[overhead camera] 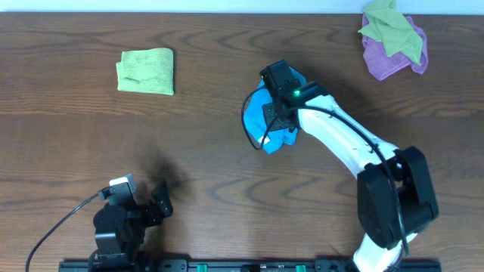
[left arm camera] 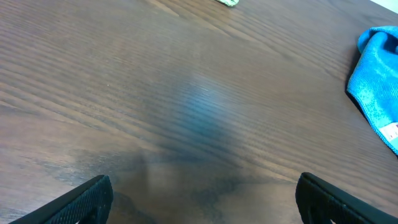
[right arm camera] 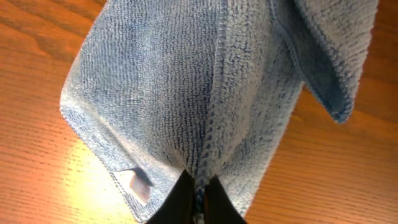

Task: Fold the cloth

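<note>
Sky-blue terry cloth lies bunched near the middle of the table, slightly right of centre, directly under the head of the right arm. In the right wrist view the cloth fills most of the frame, gathered into loose vertical folds, with a stitched hem running down the centre and a small white tag near its lower left corner. The right gripper is pinched closed on that hem, its two dark fingertips pressed together with the fabric between them. Whether the cloth is lifted fully clear of the table cannot be told from these views. In the left wrist view the cloth appears at the right edge of the frame, with the tag at its lower margin. The left gripper sits well apart from the cloth, near the front left of the table, with its fingers spread wide and nothing between them; in the overhead view it points toward the table centre. The table is dark brown wood grain. A folded light green cloth lies at the far left. At the far right corner a crumpled green cloth rests on top of a purple cloth.
</note>
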Robot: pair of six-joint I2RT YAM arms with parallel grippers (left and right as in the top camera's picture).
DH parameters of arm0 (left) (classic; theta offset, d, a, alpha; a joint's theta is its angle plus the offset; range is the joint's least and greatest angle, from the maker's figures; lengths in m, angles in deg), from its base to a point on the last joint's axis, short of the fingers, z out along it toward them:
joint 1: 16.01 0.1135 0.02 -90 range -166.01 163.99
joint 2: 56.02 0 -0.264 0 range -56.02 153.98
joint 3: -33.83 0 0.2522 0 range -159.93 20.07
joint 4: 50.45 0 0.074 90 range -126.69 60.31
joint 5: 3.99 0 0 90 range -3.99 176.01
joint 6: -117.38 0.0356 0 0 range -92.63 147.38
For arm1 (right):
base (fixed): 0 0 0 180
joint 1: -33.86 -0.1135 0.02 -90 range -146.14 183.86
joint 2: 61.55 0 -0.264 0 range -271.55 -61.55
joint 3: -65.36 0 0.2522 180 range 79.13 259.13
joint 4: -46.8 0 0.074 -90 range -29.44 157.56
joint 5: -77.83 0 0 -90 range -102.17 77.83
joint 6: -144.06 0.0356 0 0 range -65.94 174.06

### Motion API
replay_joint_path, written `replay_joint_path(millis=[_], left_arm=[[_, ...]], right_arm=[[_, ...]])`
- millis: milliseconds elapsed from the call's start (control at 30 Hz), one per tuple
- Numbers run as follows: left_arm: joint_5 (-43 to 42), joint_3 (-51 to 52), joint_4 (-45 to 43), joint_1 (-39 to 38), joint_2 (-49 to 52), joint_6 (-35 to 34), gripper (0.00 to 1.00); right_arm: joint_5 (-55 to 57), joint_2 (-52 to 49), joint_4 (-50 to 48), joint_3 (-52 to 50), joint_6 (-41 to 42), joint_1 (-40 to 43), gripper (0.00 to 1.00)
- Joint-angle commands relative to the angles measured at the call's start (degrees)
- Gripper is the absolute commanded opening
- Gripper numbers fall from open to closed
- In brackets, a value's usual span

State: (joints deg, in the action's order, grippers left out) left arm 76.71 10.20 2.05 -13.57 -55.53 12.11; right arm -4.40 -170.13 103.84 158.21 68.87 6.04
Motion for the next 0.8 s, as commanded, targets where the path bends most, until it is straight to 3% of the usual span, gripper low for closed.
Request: replay_joint_path(millis=[0, 133, 233, 500, 667, 733, 767], left_arm=[[-0.8, 0.6, 0.0, -0.3, -0.3, -0.6, 0.95], [-0.8, 0.6, 0.0, -0.3, -0.3, -0.6, 0.95], [-0.8, 0.6, 0.0, -0.3, -0.3, -0.6, 0.95], [-0.8, 0.6, 0.0, -0.3, -0.3, -0.6, 0.95], [-0.8, 0.6, 0.0, -0.3, -0.3, -0.6, 0.95], [-0.8, 0.6, 0.0, -0.3, -0.3, -0.6, 0.95], [-0.8, 0.6, 0.0, -0.3, -0.3, -0.6, 0.95]], right_arm=[[1.3, 1.0, 0.6, 1.1, -0.3, 0.2, 0.09], [1.5, 1.0, 1.0, 1.1, -0.8, 0.2, 0.12], [1.9, 1.0, 1.2, 1.1, -0.8, 0.2, 0.08], [1.9, 1.0, 1.4, 1.1, -0.8, 0.2, 0.21], [1.9, 1.0, 1.6, 1.1, -0.8, 0.2, 0.15], [1.9, 1.0, 1.7, 1.1, -0.8, 0.2, 0.01], [1.9, 1.0, 1.8, 1.1, -0.8, 0.2, 0.01]])
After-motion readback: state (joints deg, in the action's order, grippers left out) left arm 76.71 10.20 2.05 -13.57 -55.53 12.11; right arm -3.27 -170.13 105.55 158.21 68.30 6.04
